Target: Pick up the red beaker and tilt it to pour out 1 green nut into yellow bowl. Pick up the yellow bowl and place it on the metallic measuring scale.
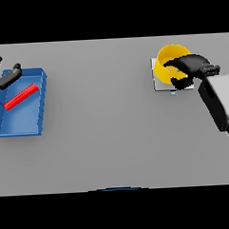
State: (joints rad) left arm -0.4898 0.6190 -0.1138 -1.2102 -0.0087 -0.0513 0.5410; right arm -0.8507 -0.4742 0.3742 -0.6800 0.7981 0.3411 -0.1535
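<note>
The yellow bowl [168,61] rests on the metallic measuring scale [158,83] at the far right of the table. My right hand [192,65] is curled over the bowl's right rim, with fingers reaching across its opening and thumb at its front wall. A bit of green [179,72], apparently the nut, shows by the fingers. The red beaker [21,96] lies on its side in the blue tray [22,125] at the far left. My left hand [4,77] hovers over the tray's far left corner, fingers relaxed and holding nothing.
The blue tray's raised walls surround the beaker. The grey table [102,122] stretches between the tray and the scale. My right forearm [219,101] slants in from the right edge.
</note>
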